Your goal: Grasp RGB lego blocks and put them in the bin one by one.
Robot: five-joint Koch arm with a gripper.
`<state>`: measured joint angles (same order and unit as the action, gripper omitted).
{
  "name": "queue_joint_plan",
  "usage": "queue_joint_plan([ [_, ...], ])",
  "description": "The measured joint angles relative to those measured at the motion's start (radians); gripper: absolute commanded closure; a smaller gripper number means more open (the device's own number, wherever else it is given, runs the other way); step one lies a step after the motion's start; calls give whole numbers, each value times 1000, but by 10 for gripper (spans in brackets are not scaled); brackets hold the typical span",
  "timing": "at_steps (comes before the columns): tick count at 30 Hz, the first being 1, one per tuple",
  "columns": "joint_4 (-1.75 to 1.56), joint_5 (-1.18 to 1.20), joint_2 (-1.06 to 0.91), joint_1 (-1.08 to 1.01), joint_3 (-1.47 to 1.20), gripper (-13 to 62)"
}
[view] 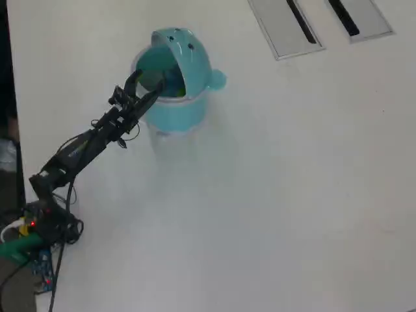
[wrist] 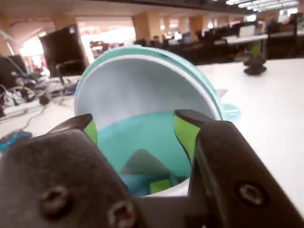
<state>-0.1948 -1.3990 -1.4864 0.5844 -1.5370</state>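
arm (view: pixel 78 148): comes up from its base at the overhead view's lower left and reaches diagonally to the bin's left rim

gripper (wrist: pixel 137 130): jaws spread apart with nothing between them, green pads (wrist: pixel 185 135) facing each other, moving right at the bin mouth (in the overhead view (view: pixel 147 84) the tips sit over the opening)

bin (wrist: pixel 152 80): teal, lid tipped back, pale inside; stands on the white table (view: pixel 292 195), upper left of centre from above (view: pixel 175 114), dark dots on the lid, round knob (view: pixel 216 80) on its right side

lego blocks: a yellow-green one (wrist: pixel 160 185) lies on the bin floor, with something blue just left of it (wrist: pixel 135 183) (too blurry to call)

table slots (view: pixel 318 23): two grey panels at the overhead view's top right, well apart from the bin
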Motion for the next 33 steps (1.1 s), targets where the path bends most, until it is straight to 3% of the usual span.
queue_joint_plan([
  [33,-103,387,-561,-127,-552,177],
])
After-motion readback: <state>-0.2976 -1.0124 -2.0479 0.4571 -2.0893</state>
